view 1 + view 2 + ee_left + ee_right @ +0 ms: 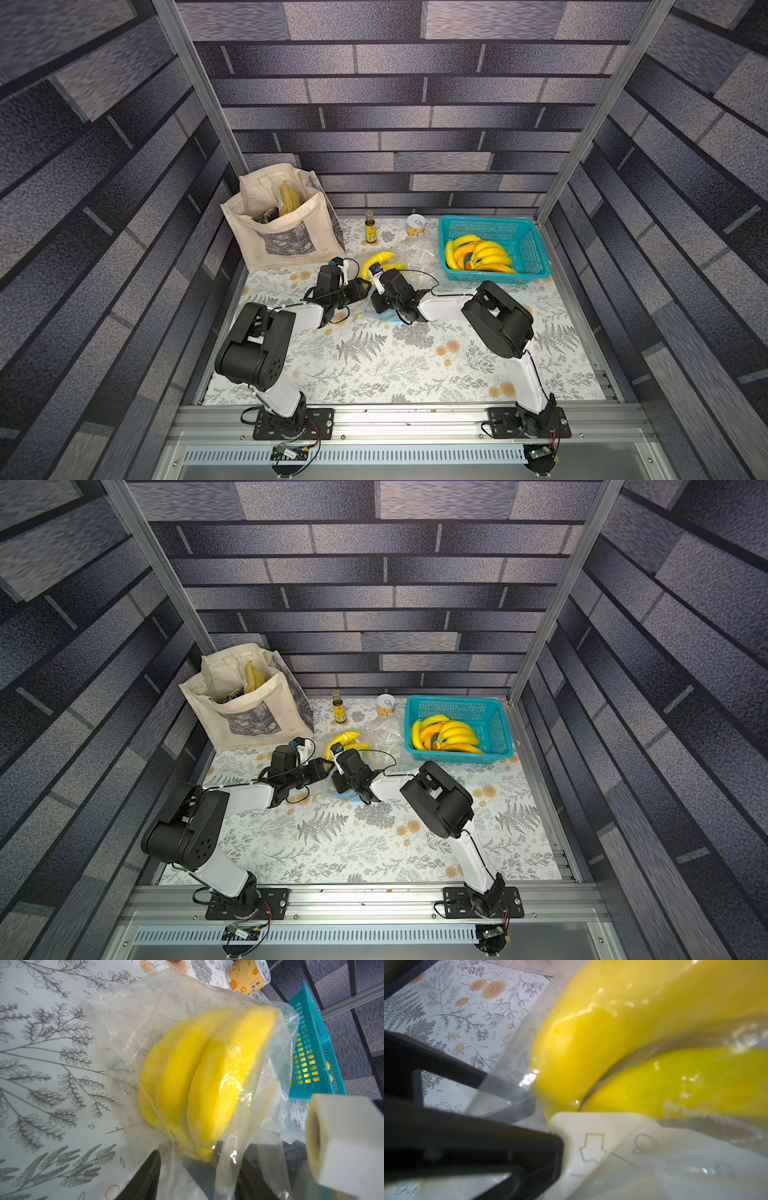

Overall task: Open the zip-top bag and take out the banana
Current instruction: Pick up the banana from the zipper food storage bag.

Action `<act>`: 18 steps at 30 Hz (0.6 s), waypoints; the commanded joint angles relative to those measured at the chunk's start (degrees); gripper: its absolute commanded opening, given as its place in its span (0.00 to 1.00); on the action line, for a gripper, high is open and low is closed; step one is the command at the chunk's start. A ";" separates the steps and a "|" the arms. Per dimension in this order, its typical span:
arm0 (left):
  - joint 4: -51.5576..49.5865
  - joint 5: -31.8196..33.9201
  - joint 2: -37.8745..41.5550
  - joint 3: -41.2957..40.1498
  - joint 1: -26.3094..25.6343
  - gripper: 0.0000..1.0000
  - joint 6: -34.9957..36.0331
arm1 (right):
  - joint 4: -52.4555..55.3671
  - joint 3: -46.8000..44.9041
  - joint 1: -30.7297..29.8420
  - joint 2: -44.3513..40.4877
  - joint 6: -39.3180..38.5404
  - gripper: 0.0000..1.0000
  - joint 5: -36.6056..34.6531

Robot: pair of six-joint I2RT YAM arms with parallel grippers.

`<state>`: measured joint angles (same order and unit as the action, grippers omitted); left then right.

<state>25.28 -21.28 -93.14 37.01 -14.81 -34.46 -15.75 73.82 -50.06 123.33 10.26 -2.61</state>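
Note:
A bunch of yellow bananas (380,262) lies inside the clear zip-top bag (417,253) at the back middle of the table. The bag's blue zip edge (376,319) shows under the two wrists. My left gripper (358,274) reaches in from the left. In the left wrist view its black jaws (199,1153) stand apart, with bag film (128,1012) and the banana (207,1074) stem end between them. My right gripper (374,277) presses close against the banana (612,1032). Two black fingers show there; film (695,1157) covers the farther one's tip.
A teal basket (532,245) holding more bananas stands at the back right, close to the bag. A yellow can (417,225) and a small bottle (370,227) stand along the back wall. A cloth tote (282,224) fills the back left corner.

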 commanded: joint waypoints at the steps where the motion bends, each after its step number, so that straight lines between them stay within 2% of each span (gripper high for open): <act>1: -2.92 3.46 1.15 0.14 -0.53 0.55 1.66 | 2.43 -1.78 0.32 -1.70 0.09 0.15 6.45; 6: -8.72 10.32 1.48 2.22 -2.54 0.46 3.95 | 4.86 -6.76 0.32 -8.30 0.42 0.14 13.15; 10: -9.44 12.87 1.01 3.15 -3.48 0.38 3.40 | 14.27 -6.94 0.23 -12.03 -1.42 0.13 19.33; 15: -12.05 16.72 0.53 4.68 -4.61 0.23 3.23 | 23.30 -8.17 0.28 -16.47 -3.30 0.13 20.91; 18: -13.64 18.90 0.19 5.43 -5.43 0.19 3.39 | 26.08 -9.73 0.24 -18.76 -3.99 0.12 21.51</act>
<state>17.10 -16.56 -90.78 41.60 -22.17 -32.99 -1.76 66.48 -47.55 109.65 8.12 7.64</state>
